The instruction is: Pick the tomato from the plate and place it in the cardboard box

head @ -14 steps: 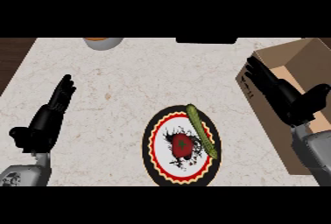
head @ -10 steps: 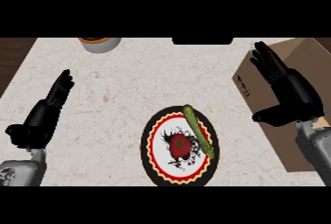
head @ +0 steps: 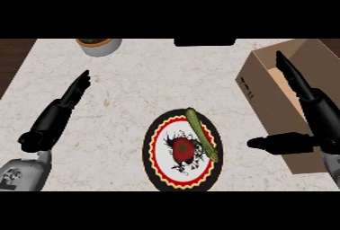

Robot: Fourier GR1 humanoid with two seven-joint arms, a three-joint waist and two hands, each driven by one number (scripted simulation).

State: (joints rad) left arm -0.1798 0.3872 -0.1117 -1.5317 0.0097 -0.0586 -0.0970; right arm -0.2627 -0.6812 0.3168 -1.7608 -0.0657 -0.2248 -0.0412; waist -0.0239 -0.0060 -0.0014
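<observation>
A red tomato [head: 183, 148] sits in the middle of a round plate [head: 158, 155] with a black rim and red and yellow bands. Beside it on the plate lies a long green cucumber [head: 201, 134]. The open cardboard box [head: 260, 85] stands at the right of the counter. My right hand [head: 313, 117] is open in front of the box, fingers straight and pointing away, thumb stretched left toward the plate; it touches nothing. My left hand [head: 55, 114] rests open at the left, fingers straight, well clear of the plate.
A grey bowl [head: 99, 45] with something green and orange in it stands at the counter's far left edge. A dark object [head: 204, 42] lies at the far edge, centre. Dark wood floor shows beyond the counter's left side.
My right hand has drifted slightly right and nearer, its thumb now reaching toward the plate. The left hand has shifted slightly right; the tomato and plate have kept their places on the counter.
</observation>
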